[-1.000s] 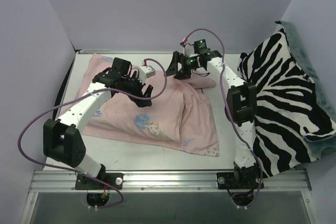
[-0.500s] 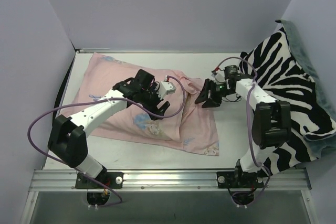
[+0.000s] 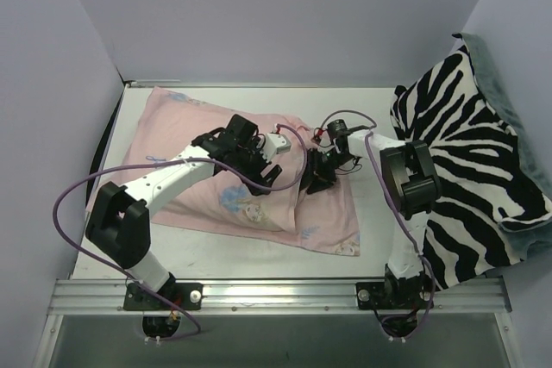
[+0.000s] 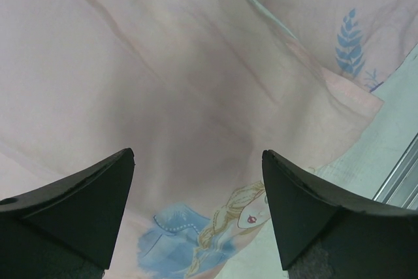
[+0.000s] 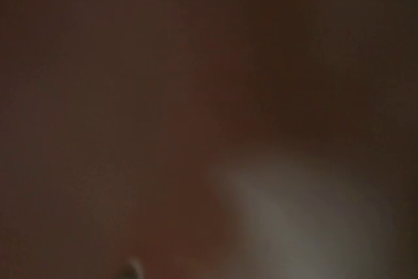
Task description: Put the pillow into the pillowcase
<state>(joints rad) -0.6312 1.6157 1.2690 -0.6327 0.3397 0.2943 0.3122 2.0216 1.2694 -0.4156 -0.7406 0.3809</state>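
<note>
Left fingers (image 4: 72,207) stand spread wide above the pale pink cartoon-printed fabric pillowcase (image 3: 190,200), which lies flat on the white desk (image 3: 198,254). Right fingers (image 3: 314,180) sit at its 3 o'clock fold; grip state indeterminate, wrist view dark, possibly under fabric.

We see a zebra-striped blanket (image 3: 474,170) heaped at three o'clock, its grey-green edge showing; a metal rail (image 3: 276,292) borders the white table (image 3: 224,252) at six o'clock.
</note>
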